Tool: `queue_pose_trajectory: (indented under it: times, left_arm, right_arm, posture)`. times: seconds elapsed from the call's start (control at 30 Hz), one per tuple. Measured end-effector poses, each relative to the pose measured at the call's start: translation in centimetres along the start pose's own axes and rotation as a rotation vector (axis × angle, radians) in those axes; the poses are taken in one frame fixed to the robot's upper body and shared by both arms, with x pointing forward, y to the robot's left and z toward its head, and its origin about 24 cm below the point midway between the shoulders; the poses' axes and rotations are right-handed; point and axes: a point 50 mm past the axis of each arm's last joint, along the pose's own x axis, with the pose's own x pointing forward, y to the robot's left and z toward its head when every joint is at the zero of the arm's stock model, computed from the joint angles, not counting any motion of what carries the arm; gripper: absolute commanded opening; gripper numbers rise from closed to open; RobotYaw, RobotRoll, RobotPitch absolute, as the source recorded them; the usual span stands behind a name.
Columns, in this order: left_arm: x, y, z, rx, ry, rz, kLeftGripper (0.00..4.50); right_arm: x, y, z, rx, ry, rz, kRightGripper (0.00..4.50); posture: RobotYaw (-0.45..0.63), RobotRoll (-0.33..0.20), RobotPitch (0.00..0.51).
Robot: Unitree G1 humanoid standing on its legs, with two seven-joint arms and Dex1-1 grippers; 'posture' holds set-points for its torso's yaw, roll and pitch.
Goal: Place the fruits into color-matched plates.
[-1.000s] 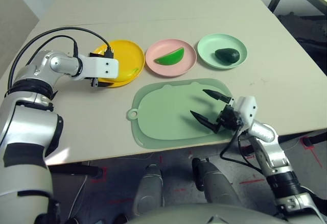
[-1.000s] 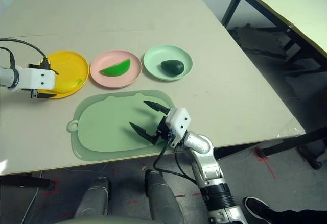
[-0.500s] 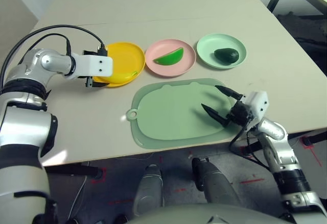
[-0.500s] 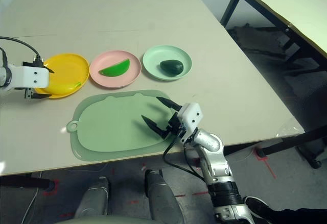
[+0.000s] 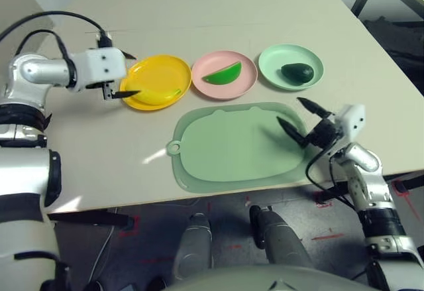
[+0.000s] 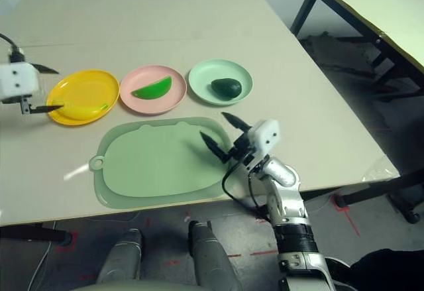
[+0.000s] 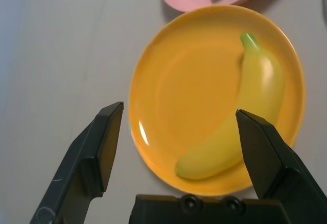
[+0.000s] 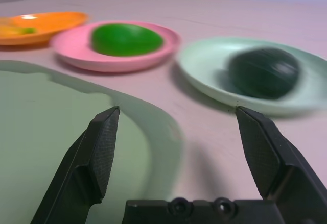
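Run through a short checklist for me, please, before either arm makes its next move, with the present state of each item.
1. Banana lies on the yellow plate: ok.
2. Watermelon wedge lies on the pink plate: ok; only its green rind faces up.
3. Avocado lies on the mint green plate: ok.
4. Left gripper has its fingers open and holds nothing: ok.
5. Right gripper has its fingers open and holds nothing: ok.
6. Left fingers well clear of the banana and its plate: ok.
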Motion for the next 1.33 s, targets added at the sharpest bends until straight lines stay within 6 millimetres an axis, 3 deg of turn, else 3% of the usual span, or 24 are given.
queue_pose_trajectory:
  times: [0.2, 0.37, 0.57, 0.77, 1.13, 1.33]
  left_arm:
    - [-2.7, -4.7, -2.1, -0.336, -0.055, 0.303, 4.48]
    - [-4.4, -10.7, -3.4, -0.620, -0.021, 0.581, 4.48]
    - [-6.4, -13.7, -4.5, -0.776, 0.041, 0.828, 4.48]
    - [-6.5, -15.1, -5.5, -0.842, 0.067, 0.862, 4.48]
    - [-6.3, -14.3, -5.5, -0.809, 0.062, 0.837, 4.48]
    - [-6.0, -14.3, -5.4, -0.798, 0.063, 0.820, 4.48]
  right_arm:
    - [-2.3, -2.9, -0.8, -0.010, 0.034, -0.155, 4.50]
    - [-3.0, -3.7, -1.0, -0.046, 0.008, -0.190, 4.50]
    - [-4.2, -4.1, -1.5, -0.076, -0.021, -0.229, 4.50]
    - [-5.4, -4.5, -1.7, -0.118, -0.057, -0.317, 4.50]
    - [-7.0, -6.1, -1.3, -0.103, -0.074, -0.436, 4.50]
    - [-6.8, -6.6, -0.3, -0.081, -0.098, -0.415, 4.50]
  posture:
    - [0.05, 0.000, 0.237]
    - [0.06, 0.000, 0.238]
    - [0.05, 0.000, 0.231]
    - [0.02, 0.000, 0.241]
    - [0.02, 0.000, 0.266]
    - [0.01, 0.000, 0.281]
